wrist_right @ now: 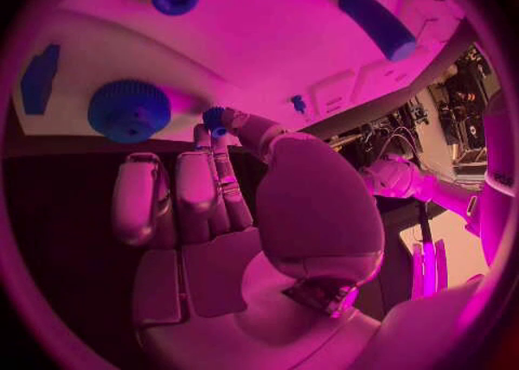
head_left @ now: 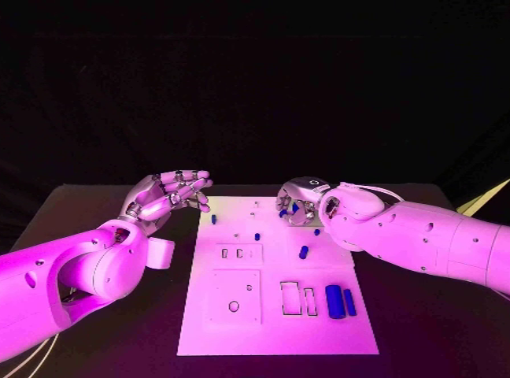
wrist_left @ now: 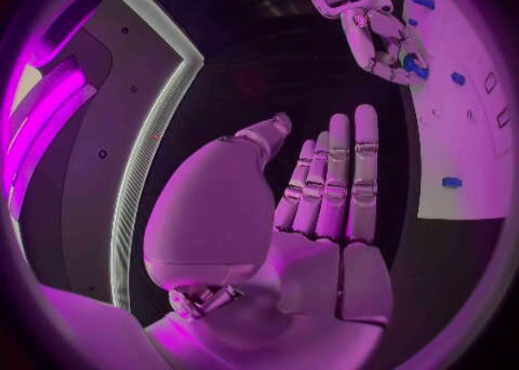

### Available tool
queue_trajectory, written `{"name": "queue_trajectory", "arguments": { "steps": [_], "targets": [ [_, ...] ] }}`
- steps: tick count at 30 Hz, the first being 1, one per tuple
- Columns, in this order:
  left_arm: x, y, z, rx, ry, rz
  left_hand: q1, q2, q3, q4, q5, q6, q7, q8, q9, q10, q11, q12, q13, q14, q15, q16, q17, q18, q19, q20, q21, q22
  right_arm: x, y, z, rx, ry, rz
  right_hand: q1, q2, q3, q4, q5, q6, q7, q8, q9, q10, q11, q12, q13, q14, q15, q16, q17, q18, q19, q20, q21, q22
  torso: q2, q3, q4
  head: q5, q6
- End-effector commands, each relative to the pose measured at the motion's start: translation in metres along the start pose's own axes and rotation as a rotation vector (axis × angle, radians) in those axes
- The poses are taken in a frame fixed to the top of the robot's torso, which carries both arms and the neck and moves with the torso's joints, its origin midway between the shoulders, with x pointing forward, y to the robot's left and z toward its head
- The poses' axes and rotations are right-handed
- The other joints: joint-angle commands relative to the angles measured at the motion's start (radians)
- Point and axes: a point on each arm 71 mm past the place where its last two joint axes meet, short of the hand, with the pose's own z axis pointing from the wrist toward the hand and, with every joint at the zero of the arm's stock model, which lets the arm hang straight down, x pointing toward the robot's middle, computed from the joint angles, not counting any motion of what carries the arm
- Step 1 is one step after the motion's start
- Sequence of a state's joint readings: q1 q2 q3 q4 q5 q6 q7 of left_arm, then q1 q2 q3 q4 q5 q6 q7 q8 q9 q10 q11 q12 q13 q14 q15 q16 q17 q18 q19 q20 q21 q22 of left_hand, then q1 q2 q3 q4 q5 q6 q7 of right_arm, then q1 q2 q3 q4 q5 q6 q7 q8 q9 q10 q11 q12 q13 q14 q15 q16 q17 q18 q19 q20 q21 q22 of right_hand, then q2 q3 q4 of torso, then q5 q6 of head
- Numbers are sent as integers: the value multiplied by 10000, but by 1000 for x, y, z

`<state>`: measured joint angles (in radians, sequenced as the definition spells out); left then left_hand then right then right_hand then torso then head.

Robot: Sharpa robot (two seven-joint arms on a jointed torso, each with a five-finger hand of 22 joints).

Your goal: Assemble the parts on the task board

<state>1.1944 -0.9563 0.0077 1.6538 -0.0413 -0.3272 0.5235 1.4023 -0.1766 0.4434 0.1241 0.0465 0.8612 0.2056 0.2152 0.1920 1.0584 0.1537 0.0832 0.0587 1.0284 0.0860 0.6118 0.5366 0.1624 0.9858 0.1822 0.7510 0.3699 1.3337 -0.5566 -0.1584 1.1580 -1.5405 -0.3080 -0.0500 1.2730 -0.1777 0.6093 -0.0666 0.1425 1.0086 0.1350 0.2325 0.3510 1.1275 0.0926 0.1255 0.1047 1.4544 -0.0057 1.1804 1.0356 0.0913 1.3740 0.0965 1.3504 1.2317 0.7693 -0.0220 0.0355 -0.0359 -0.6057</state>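
Overhead, right hand [head_left: 312,201] fingers pinching small blue part [wrist_right: 214,119] above task board [head_left: 278,315], axis unclear, left hand [head_left: 164,197] fingers released.

I see the black table [head_left: 96,206] carrying the white task board [head_left: 267,331] at its centre, small blue parts [head_left: 304,252] scattered across the board's far half and near-right corner.

— Where's the task board [head_left: 280,319]?
— Mid-table, running from near to far. Two parts [head_left: 340,301] lie side by side at its near right, one [head_left: 304,252] at centre.
— The hands?
— Left hand [head_left: 168,194] just off its far-left corner; right hand [head_left: 304,202] over its far edge
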Motion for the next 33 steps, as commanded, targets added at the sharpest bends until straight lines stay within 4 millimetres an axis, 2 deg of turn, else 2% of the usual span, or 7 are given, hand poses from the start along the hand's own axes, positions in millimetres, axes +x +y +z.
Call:
{"name": "queue_trajectory", "arguments": {
  "steps": [1,6,8,12,21,25,33],
  "targets": [
    [1,-1,1,34,43,-14,-257,-15,480,-2,105,-27,89,102,176,132,-14,-113,130,-171,-36,150,170,192,-162,-122,148,192,-4,4,-1,-154,-486,32,339,242,518,-178,-4,180,-18,301,206,643,-261,546,385,213,-78,185,158,-231,298,-26,306,246,10,-5,0,-10,30],
    [1,-1,1,29,37,-12,-257,-15,480,-2,105,-27,89,102,176,132,-14,-113,130,-171,-36,150,170,192,-162,-122,148,192,-10,13,3,-352,-1296,161,349,242,525,-266,-27,195,-60,383,346,843,-333,686,504,226,-136,273,223,-258,353,-77,403,409,21,-8,-8,-37,79],
    [1,-1,1,29,41,-14,-263,-12,492,-6,103,-33,96,100,179,125,-10,-114,130,-179,-34,165,180,192,-175,-119,177,210,-11,17,5,-345,-1522,192,357,243,530,-283,-21,195,-63,391,363,865,-340,703,521,227,-142,278,220,-259,355,-84,410,420,40,4,12,-50,89],
    [2,0,2,24,49,-21,-264,-14,495,-9,103,-38,100,97,180,120,-7,-115,129,-182,-32,170,183,192,-180,-119,187,215,-13,22,11,-228,-1909,215,359,252,533,-288,-19,205,-64,401,377,879,-343,714,531,227,-146,281,219,-260,355,-89,412,425,46,-5,19,-90,96],
    [5,0,3,33,99,-50,-260,-10,504,-15,104,-41,101,96,181,116,-6,-116,129,-184,-32,177,188,192,-185,-118,200,223,-13,30,24,-91,-2145,170,354,243,531,-298,-21,202,-60,405,391,876,-341,716,541,228,-149,286,219,-255,343,-94,402,407,69,-16,53,-90,56],
    [6,0,4,38,131,-68,-260,-10,504,-15,104,-41,101,96,181,116,-6,-116,129,-184,-32,177,188,192,-185,-118,200,223,-9,33,27,-111,-2083,193,343,233,528,-301,-24,190,-55,402,399,863,-335,711,545,230,-148,295,226,-258,348,-96,410,422,101,-58,117,-135,45],
    [9,-5,6,144,203,-61,-260,-10,504,-15,104,-41,101,96,181,116,-6,-116,129,-184,-32,177,188,192,-185,-118,200,223,-2,34,31,-101,-1838,298,287,216,514,-286,-27,156,-44,395,425,825,-321,695,556,229,-138,301,217,-259,341,-95,410,424,177,-131,182,-148,38]
  ]
}}
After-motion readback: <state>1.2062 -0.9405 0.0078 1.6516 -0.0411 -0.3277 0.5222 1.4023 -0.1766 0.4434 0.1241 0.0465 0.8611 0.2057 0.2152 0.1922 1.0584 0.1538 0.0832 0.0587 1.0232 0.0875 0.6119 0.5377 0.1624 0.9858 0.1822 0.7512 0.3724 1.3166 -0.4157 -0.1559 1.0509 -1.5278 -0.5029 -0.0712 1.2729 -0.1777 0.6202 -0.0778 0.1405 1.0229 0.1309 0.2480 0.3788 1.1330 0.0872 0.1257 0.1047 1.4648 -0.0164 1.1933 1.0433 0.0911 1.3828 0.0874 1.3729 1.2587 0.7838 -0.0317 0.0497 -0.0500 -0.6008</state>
